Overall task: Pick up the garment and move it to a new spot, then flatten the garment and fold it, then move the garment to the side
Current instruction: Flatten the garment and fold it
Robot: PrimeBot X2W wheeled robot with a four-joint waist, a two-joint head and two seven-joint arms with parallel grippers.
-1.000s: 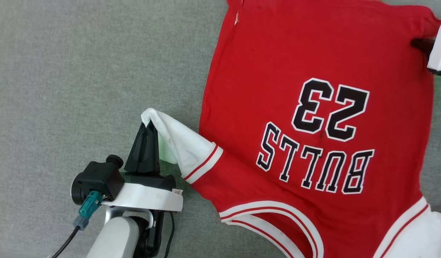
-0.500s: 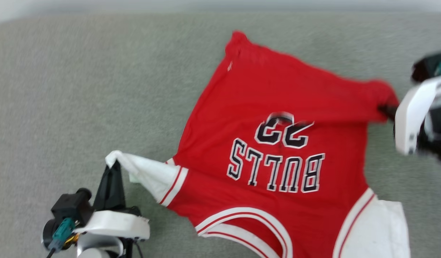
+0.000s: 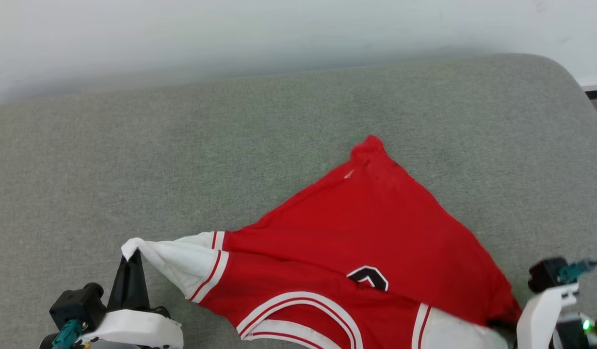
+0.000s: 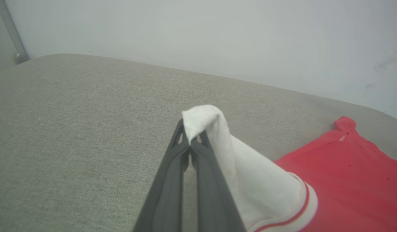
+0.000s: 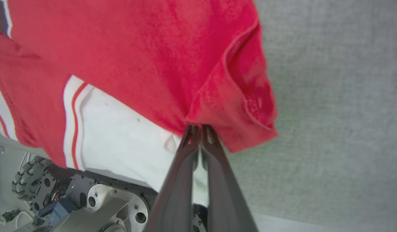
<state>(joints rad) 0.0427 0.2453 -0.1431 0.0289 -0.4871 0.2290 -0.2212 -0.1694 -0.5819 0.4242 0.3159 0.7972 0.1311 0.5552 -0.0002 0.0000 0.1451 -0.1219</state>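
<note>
The garment [image 3: 371, 228], a red T-shirt with white red-striped sleeves, lies on the grey cushion with its far half folded toward me, hiding most of the black print. My left gripper [image 3: 131, 256] at the lower left is shut on the tip of the white sleeve [image 4: 201, 117], its dark fingers [image 4: 179, 161] pressed together. At the lower right, my right gripper [image 5: 198, 127] is shut on the red hem corner [image 5: 237, 106], holding it over the other white sleeve [image 5: 121, 129]. The garment's near edge drops past the bottom of the head view.
The grey cushion [image 3: 182, 145] stretches far and left of the garment, ending at a pale wall [image 3: 279, 29]. Its rounded right corner [image 3: 565, 72] meets the floor. The robot's wheeled base [image 5: 88, 199] sits under the garment's hanging edge in the right wrist view.
The right gripper has pulled the red hem corner toward me, folding the garment over its print. The head camera has tilted up, bringing the wall into view. The left gripper keeps its sleeve.
</note>
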